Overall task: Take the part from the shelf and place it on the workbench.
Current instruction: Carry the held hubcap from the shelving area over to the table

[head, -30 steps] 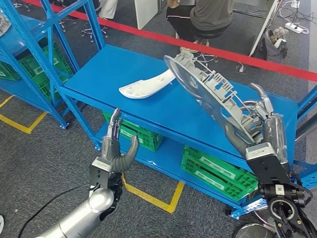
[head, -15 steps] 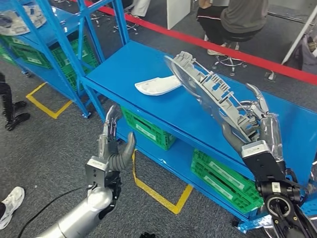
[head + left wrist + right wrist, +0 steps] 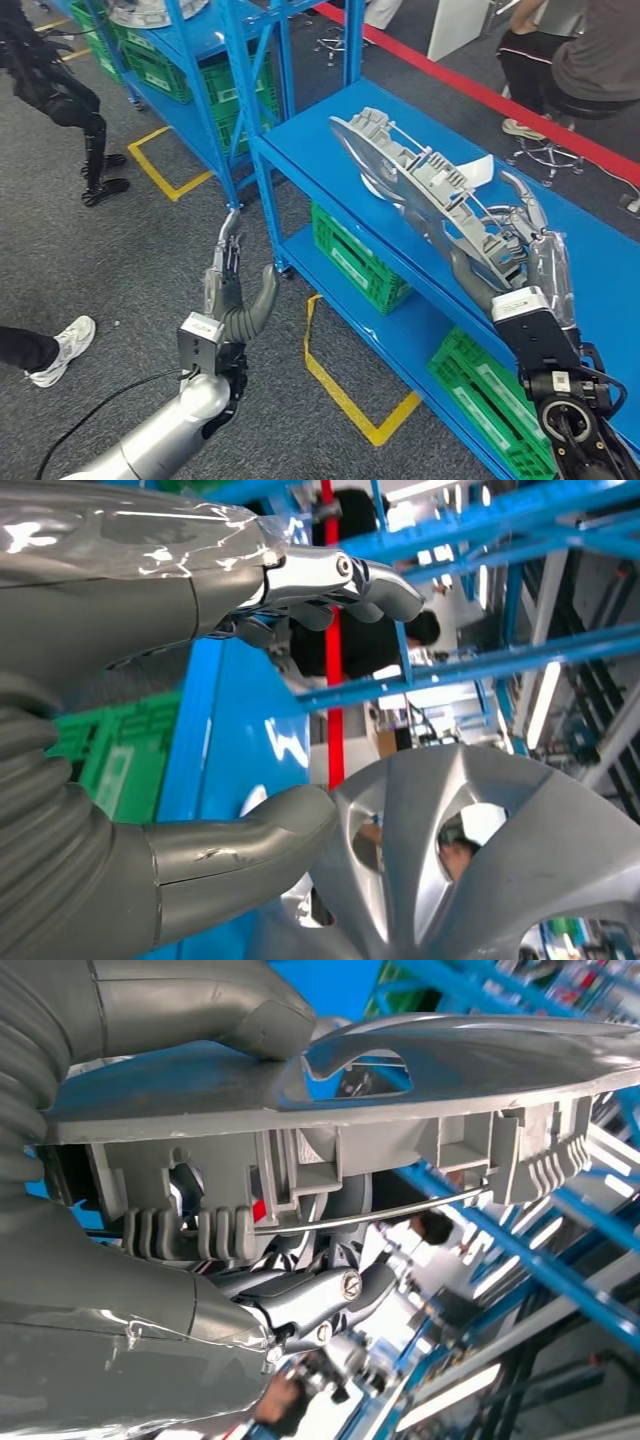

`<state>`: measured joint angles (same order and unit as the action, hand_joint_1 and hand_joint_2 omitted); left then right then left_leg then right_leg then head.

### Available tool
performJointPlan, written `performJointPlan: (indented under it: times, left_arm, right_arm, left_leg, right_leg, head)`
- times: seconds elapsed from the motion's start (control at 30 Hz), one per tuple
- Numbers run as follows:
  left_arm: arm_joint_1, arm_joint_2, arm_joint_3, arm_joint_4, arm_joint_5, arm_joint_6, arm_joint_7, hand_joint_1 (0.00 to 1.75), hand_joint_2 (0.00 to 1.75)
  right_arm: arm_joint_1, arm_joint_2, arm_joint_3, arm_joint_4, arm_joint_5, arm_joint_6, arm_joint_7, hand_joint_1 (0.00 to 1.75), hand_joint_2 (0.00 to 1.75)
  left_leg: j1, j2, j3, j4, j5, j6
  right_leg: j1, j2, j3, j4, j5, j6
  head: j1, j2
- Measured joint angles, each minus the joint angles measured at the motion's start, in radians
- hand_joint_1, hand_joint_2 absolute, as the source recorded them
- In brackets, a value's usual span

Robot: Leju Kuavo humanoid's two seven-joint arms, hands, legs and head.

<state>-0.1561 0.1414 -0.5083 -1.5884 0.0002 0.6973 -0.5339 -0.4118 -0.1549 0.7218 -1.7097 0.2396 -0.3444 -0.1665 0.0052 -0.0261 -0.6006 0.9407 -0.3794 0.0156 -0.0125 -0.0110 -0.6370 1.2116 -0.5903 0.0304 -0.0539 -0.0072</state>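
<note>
Right robot hand [image 3: 528, 265] grasps the grey part [image 3: 423, 190] at its near end, thumb on the smooth face, fingers [image 3: 324, 1300] under the ribbed side. Part is tilted, far end raised, held above the blue desk [image 3: 317, 150], not touching it. White piece [image 3: 474, 170] lies on the desk behind it. Left robot hand [image 3: 230, 295] is released, fingers apart, over the floor.

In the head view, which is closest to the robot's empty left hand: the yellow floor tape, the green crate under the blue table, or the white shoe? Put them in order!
From the left hand:
1. Yellow floor tape, on the floor just beside it, toward the table.
2. Green crate, beyond the tape on the table's lower shelf.
3. White shoe, on the carpet out on the opposite side.
</note>
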Motion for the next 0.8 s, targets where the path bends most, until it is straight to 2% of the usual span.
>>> performJointPlan:
  times: [0.03,0.07,0.1,0.13,0.2,0.23,0.27,0.33,0.37,0.4,0.47,0.5,0.53,0.57,0.6,0.63,0.7,0.73,0.77,0.8]
  left_arm:
    - [0.0,-0.001,0.0,0.001,0.0,0.0,0.0,0.0,1.75]
    - [0.001,-0.001,0.0,0.002,0.0,0.0,0.0,0.0,1.75]
    - [0.001,-0.001,0.0,0.002,0.0,0.0,0.0,0.0,1.75]
    - [0.001,-0.002,0.0,0.002,-0.001,0.0,0.0,0.0,1.75]
    - [0.0,-0.002,0.0,0.002,-0.002,0.0,0.0,0.0,1.75]
    - [0.0,-0.002,0.0,0.003,-0.003,0.0,0.001,0.0,1.75]
    - [0.0,-0.001,0.0,0.003,-0.004,0.0,0.002,0.0,1.75]
    - [0.004,0.0,0.001,0.002,-0.008,0.0,0.004,0.0,1.75]
    - [0.007,0.001,0.002,0.002,-0.01,0.0,0.005,0.0,1.75]
    - [0.008,0.003,0.002,0.002,-0.012,0.0,0.006,0.0,1.75]
    - [0.007,0.004,0.003,0.002,-0.015,0.0,0.007,0.0,1.75]
    - [0.007,0.004,0.003,0.002,-0.016,0.0,0.008,0.0,1.75]
    - [0.007,0.004,0.003,0.002,-0.016,0.0,0.009,0.0,1.75]
    - [0.009,0.004,0.003,0.002,-0.016,0.0,0.011,0.0,1.75]
    - [0.01,0.005,0.003,0.002,-0.016,0.0,0.013,0.0,1.75]
    - [0.01,0.005,0.003,0.002,-0.017,0.0,0.015,0.0,1.75]
    - [0.009,0.006,0.003,0.002,-0.018,0.0,0.018,0.0,1.75]
    - [0.009,0.006,0.003,0.002,-0.018,0.0,0.018,0.0,1.75]
    - [0.01,0.006,0.003,0.002,-0.019,0.0,0.018,0.0,1.75]
    - [0.011,0.006,0.003,0.001,-0.019,0.0,0.018,0.0,1.75]
  right_arm:
    - [0.002,0.0,0.0,0.0,0.0,0.0,0.0,1.75,1.75]
    - [0.004,0.0,0.0,0.0,0.0,0.001,0.0,1.75,1.75]
    - [0.006,0.0,0.0,0.001,-0.001,0.004,0.0,1.75,1.75]
    - [0.006,0.0,0.0,0.001,-0.001,0.007,-0.001,1.75,1.75]
    - [0.004,0.0,0.0,0.001,-0.004,0.013,-0.005,1.75,1.75]
    - [0.002,0.0,0.0,0.001,-0.007,0.016,-0.008,1.75,1.75]
    - [0.001,0.0,0.0,0.002,-0.009,0.018,-0.01,1.75,1.75]
    - [-0.002,0.0,0.0,0.002,-0.013,0.021,-0.012,1.75,1.75]
    - [-0.002,0.0,0.0,0.002,-0.014,0.023,-0.012,1.75,1.75]
    - [-0.003,0.0,0.001,0.002,-0.015,0.024,-0.012,1.75,1.75]
    - [-0.006,0.001,0.0,0.002,-0.017,0.025,-0.013,1.75,1.75]
    - [-0.008,0.002,0.0,0.002,-0.017,0.025,-0.013,1.75,1.75]
    - [-0.008,0.002,0.0,0.003,-0.017,0.025,-0.013,1.75,1.75]
    - [-0.008,0.002,0.0,0.004,-0.018,0.025,-0.012,1.75,1.75]
    - [-0.008,0.002,0.0,0.005,-0.021,0.026,-0.012,1.75,1.75]
    - [-0.007,0.002,0.001,0.005,-0.025,0.028,-0.012,1.75,1.75]
    - [-0.008,0.002,0.002,0.005,-0.038,0.032,-0.015,1.75,1.75]
    - [-0.008,0.002,0.003,0.004,-0.043,0.033,-0.017,1.75,1.75]
    - [-0.008,0.002,0.004,0.003,-0.047,0.034,-0.019,1.75,1.75]
    - [-0.008,0.002,0.005,0.001,-0.051,0.033,-0.02,1.75,1.75]
  left_leg:
    - [0.0,-0.017,0.0,0.001,-0.001,0.0]
    - [0.0,-0.034,0.001,0.002,-0.001,0.0]
    - [0.0,-0.052,0.003,0.003,-0.002,0.0]
    - [0.0,-0.069,0.005,0.005,-0.004,-0.002]
    - [0.002,-0.099,0.004,0.01,-0.007,-0.008]
    - [0.004,-0.111,0.0,0.012,-0.007,-0.013]
    - [0.008,-0.124,-0.006,0.012,-0.004,-0.018]
    - [0.013,-0.148,-0.015,0.007,0.001,-0.032]
    - [0.009,-0.138,-0.017,0.011,-0.001,-0.037]
    - [0.006,-0.108,-0.027,0.032,-0.013,-0.042]
    - [0.001,-0.023,-0.084,0.143,-0.065,-0.05]
    - [0.004,0.003,-0.127,0.22,-0.095,-0.054]
    - [0.007,0.014,-0.163,0.282,-0.112,-0.058]
    - [0.01,0.019,-0.183,0.31,-0.112,-0.06]
    - [0.012,0.023,-0.181,0.297,-0.093,-0.062]
    - [0.013,0.031,-0.155,0.242,-0.059,-0.062]
    - [0.01,0.076,-0.074,0.088,0.006,-0.057]
    - [0.007,0.093,-0.046,0.035,0.023,-0.052]
    - [0.003,0.101,-0.032,0.009,0.028,-0.046]
    - [0.0,0.092,-0.03,0.003,0.025,-0.04]
  right_leg:
    - [0.0,0.006,-0.031,0.051,-0.009,0.001]
    - [0.0,0.009,-0.044,0.063,0.003,0.0]
    - [0.0,0.012,-0.037,0.031,0.035,-0.001]
    - [0.0,0.024,-0.013,-0.037,0.084,-0.004]
    - [-0.006,0.076,0.044,-0.173,0.149,-0.011]
    - [-0.007,0.096,0.063,-0.215,0.159,-0.014]
    - [-0.007,0.106,0.071,-0.229,0.154,-0.017]
    - [-0.007,0.083,0.082,-0.242,0.152,-0.022]
    - [-0.01,0.07,0.088,-0.249,0.154,-0.026]
    - [-0.013,0.054,0.096,-0.257,0.156,-0.031]
    - [-0.013,0.023,0.106,-0.267,0.157,-0.04]
    - [-0.011,0.006,0.107,-0.267,0.155,-0.042]
    - [-0.01,-0.01,0.109,-0.267,0.153,-0.043]
    - [-0.01,-0.025,0.11,-0.267,0.151,-0.043]
    - [-0.01,-0.04,0.112,-0.267,0.148,-0.042]
    - [-0.01,-0.053,0.115,-0.267,0.144,-0.039]
    - [-0.006,-0.076,0.123,-0.264,0.134,-0.03]
    - [-0.002,-0.086,0.127,-0.262,0.128,-0.025]
    - [0.002,-0.096,0.13,-0.262,0.123,-0.019]
    - [0.005,-0.107,0.133,-0.262,0.119,-0.014]
  head:
    - [0.001,0.0]
    - [0.002,0.0]
    - [0.002,0.0]
    - [0.003,0.0]
    - [0.001,0.0]
    - [0.001,0.0]
    - [0.002,0.0]
    - [0.004,0.0]
    - [0.003,0.0]
    - [-0.002,0.0]
    - [-0.013,0.0]
    - [-0.017,0.0]
    - [-0.018,0.0]
    - [-0.018,0.0]
    - [-0.019,0.0]
    - [-0.021,0.0]
    - [-0.028,0.0]
    - [-0.028,0.0]
    - [-0.027,0.0]
    - [-0.024,0.0]
